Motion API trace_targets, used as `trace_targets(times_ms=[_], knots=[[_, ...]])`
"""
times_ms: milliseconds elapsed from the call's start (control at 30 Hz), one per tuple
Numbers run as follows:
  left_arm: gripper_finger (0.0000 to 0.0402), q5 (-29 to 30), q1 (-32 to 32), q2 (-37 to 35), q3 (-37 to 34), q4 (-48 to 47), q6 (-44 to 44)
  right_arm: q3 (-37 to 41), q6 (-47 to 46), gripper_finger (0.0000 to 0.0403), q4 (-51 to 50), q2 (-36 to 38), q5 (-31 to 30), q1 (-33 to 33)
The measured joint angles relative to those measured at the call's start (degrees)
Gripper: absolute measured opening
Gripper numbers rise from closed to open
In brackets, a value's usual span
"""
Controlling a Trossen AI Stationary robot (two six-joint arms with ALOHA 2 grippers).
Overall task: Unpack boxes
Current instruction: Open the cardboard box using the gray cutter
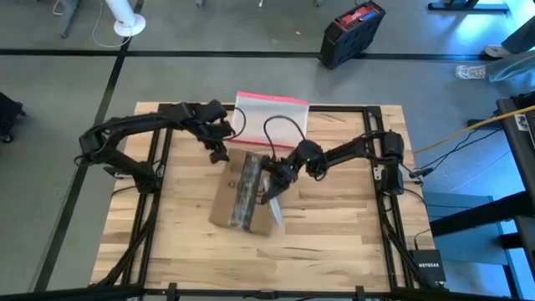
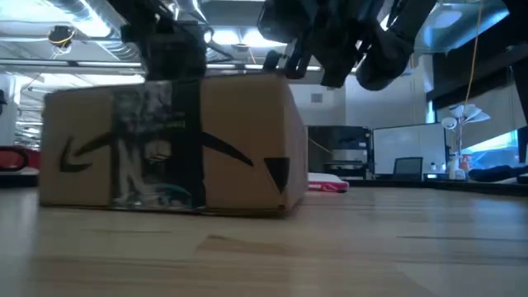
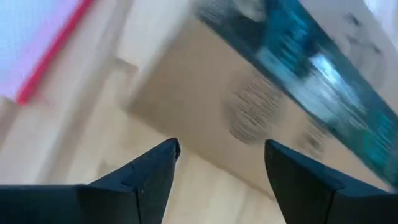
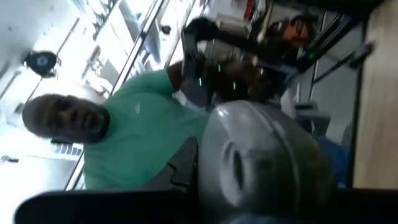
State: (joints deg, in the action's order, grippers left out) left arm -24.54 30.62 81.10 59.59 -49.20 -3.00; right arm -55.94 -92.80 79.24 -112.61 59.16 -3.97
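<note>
Left hand (image 1: 219,153) wide at cardboard box (image 1: 242,191) edge; right hand (image 1: 272,188) on top, opening unclear; may shove box.

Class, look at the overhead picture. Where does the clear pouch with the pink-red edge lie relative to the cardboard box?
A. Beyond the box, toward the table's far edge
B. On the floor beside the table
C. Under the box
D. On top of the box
A: in the high view the pouch lies flat on the table beyond the box, near the far edge.

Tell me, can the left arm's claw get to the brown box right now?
Probably yes. The left gripper hangs open just past the cardboard box's left edge, nothing between them; the right gripper is over the box's other side.
</note>
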Motion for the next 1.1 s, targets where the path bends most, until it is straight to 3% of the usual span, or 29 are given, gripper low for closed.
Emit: trace_targets(times_ms=[333, 500, 700, 867, 1100], knots=[[0.0235, -5.6, -7.0, -8.2, -0.2, -10.3, 6.1, 5.4, 1.5, 0.0065, -1.8, 0.0, -0.1, 4.7], [0.0235, -6.1, -15.9, -8.6, -0.2, -6.0, 9.2, 8.7, 1.6, 0.0065, -1.9, 0.1, -0.2, 6.5], [0.0235, 1.3, -25.5, -8.6, -0.2, 7.8, 14.5, 7.0, 5.0, 0.0065, -0.7, 2.0, -1.1, 7.8], [0.0235, 7.0, -28.0, -8.6, -0.2, 11.7, 16.1, 2.7, 13.7, 0.0065, -5.3, 6.4, -1.0, 6.5], [0.0235, 9.1, -27.9, -8.6, -2.3, 9.6, 16.1, -4.6, 29.4, 0.0065, -25.5, 12.1, 1.9, 4.2]])
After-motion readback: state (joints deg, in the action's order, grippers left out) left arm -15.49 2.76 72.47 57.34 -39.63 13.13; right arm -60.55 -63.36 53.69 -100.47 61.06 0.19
